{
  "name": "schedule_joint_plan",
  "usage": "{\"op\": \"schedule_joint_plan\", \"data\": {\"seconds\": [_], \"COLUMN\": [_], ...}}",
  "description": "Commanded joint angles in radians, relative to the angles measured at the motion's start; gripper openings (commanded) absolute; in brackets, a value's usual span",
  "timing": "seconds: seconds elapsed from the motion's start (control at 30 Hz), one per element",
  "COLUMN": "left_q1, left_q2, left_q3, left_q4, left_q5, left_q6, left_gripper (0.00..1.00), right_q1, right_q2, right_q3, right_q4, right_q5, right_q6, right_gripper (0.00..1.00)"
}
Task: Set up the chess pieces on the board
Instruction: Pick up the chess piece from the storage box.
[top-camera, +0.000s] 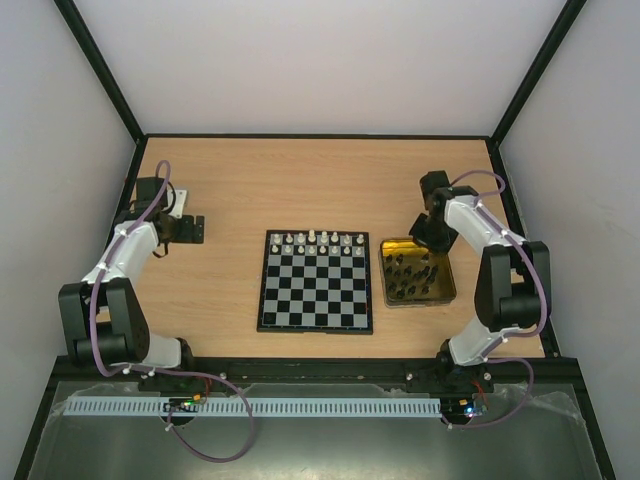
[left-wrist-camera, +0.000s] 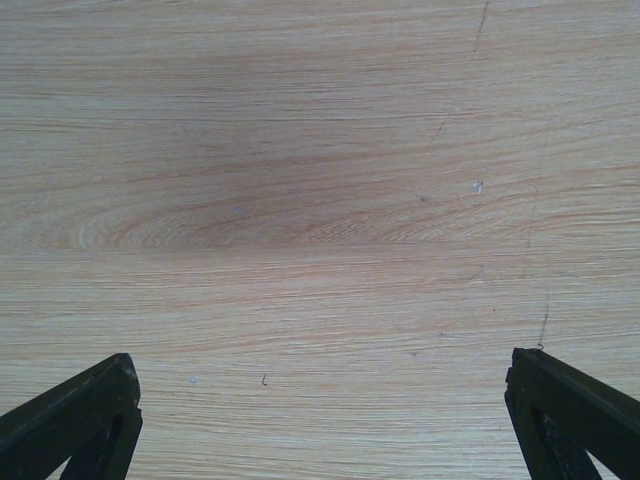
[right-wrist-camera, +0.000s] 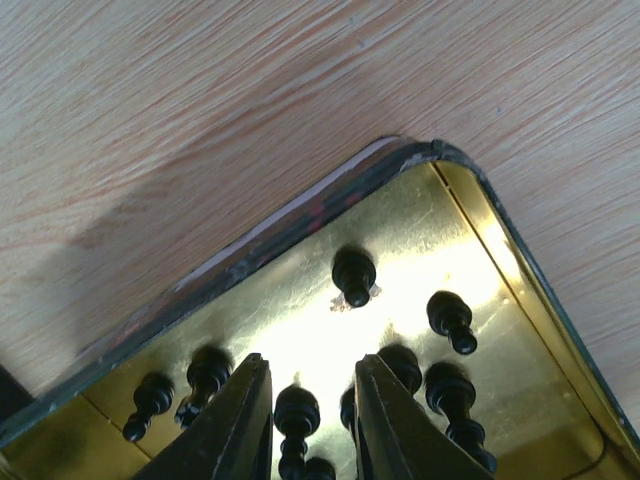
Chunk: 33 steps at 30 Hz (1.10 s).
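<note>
Two dark fingers (right-wrist-camera: 245, 420) of the right gripper (right-wrist-camera: 310, 365) fill the lower centre of the right wrist view. They are parted a little and straddle one black piece (right-wrist-camera: 297, 410), with a gap showing on its right side, so the piece is not clenched. Around it the black chess pieces (right-wrist-camera: 353, 272) are tiny, glossy, knob-headed figurines scattered on the shiny floor of the gold tray (right-wrist-camera: 480, 215), whose rounded corner sits at the upper right of that frame. From above, the same tray (top-camera: 447, 290) is only a small yellow rectangle right of centre with dark specks in it. That view alone shows the board (top-camera: 316, 300), a black and silvery checked square with a thin black rim at the middle of the wooden table (top-camera: 300, 180). It also shows the white chess pieces (top-camera: 322, 240) standing in line along the board's upper edge. The left gripper (top-camera: 192, 230) hangs at the left of the overhead frame, well apart from the board. Its wrist view gives wood grain between two fingertips (left-wrist-camera: 90, 410) spread wide to the lower corners, released.
</note>
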<state>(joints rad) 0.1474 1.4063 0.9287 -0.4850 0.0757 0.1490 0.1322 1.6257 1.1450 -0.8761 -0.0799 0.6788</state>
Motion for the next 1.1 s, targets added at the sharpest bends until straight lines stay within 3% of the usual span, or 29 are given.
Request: {"op": "schedule_joint_plan", "data": {"seconds": [0.0, 1.07], "left_q1": [0.006, 0.006], "left_q2": [0.010, 0.021], "left_q3": [0.027, 0.049], "left_q4": [-0.017, -0.036], "left_q5": [-0.008, -0.024], "left_q6": [0.003, 0.000], "left_gripper": [0.99, 0.99], "right_q1": [-0.037, -0.095], "right_q2": [0.029, 0.090], "right_q3": [-0.014, -0.075], "right_q4": [0.028, 0.124], "right_q5": [-0.010, -0.067], "right_q6": [-0.015, -0.036], "right_gripper": [0.23, 0.22]}}
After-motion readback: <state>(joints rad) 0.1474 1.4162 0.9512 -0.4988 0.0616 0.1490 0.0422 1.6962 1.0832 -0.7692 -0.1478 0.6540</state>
